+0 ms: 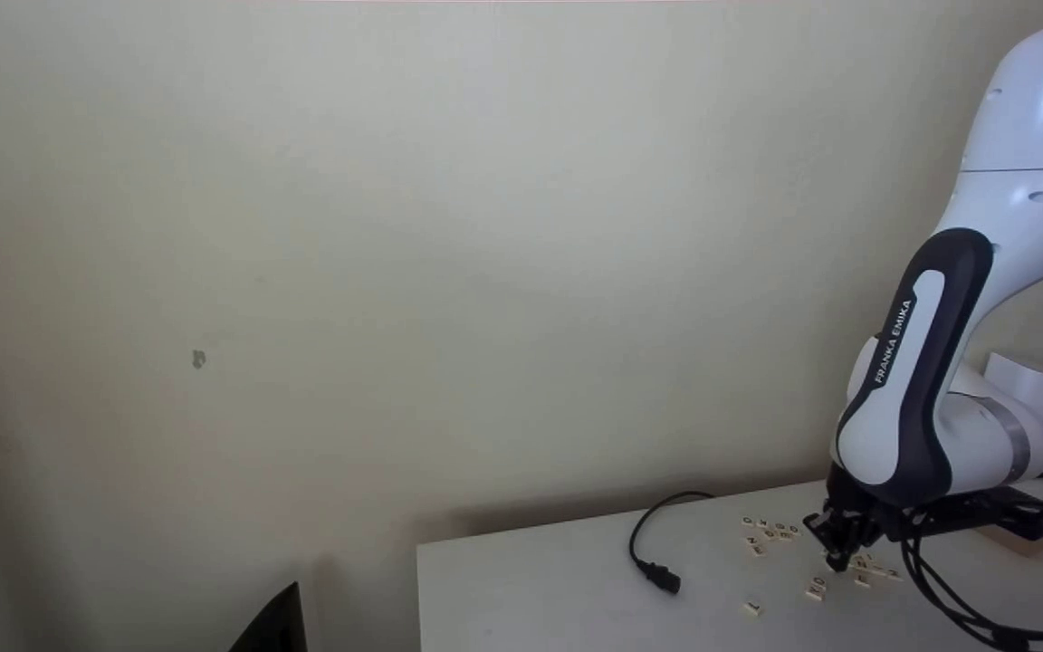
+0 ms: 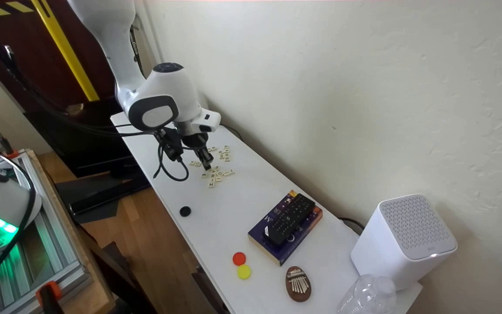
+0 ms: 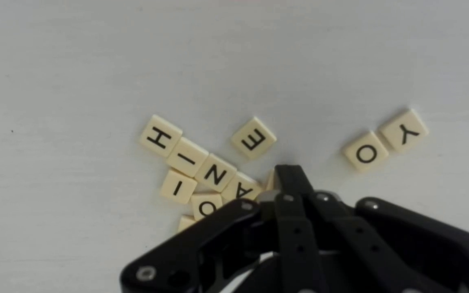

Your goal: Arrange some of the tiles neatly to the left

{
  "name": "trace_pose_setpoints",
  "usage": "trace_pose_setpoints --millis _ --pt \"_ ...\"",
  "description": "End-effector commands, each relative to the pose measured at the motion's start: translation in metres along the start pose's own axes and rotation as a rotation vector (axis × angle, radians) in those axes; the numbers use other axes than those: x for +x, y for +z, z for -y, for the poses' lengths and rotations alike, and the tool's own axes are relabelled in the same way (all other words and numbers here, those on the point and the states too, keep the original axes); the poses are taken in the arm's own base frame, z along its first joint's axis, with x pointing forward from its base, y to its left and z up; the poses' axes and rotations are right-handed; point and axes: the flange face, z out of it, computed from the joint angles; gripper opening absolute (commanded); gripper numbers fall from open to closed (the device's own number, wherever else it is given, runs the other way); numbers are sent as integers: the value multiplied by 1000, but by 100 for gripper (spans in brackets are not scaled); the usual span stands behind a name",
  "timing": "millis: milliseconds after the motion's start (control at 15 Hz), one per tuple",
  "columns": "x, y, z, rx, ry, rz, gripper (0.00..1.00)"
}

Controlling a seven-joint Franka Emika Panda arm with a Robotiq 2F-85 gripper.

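Small beige letter tiles lie scattered on the white table. In the wrist view, a slanted row starts with the H tile (image 3: 160, 136) and runs through the N tile (image 3: 215, 173) to the A tile (image 3: 241, 188). The E tile (image 3: 253, 138) sits apart above that row; the O tile (image 3: 366, 154) and Y tile (image 3: 404, 130) lie side by side at right. My gripper (image 3: 289, 173) is shut, its fingertips low among the tiles. Just left of them peeks a partly hidden tile (image 3: 270, 182); whether they touch it I cannot tell. More tiles (image 2: 224, 153) are grouped nearer the wall.
A black cable (image 1: 659, 578) lies on the table near the tiles. Farther along are a black disc (image 2: 185, 211), a book (image 2: 259, 235) bearing a remote (image 2: 291, 218), red (image 2: 239, 258) and yellow (image 2: 244, 272) discs, a thumb piano (image 2: 298, 284) and a white box (image 2: 401, 244).
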Motion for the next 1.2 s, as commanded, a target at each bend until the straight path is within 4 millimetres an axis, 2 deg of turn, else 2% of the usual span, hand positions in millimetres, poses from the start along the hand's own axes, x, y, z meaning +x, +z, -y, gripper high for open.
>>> trace_pose_setpoints --millis 0,333,1133 --pt "2 7 1 10 83 32 0" --pt "8 6 1 10 291 98 0" --pt "36 6 -4 11 870 239 0"
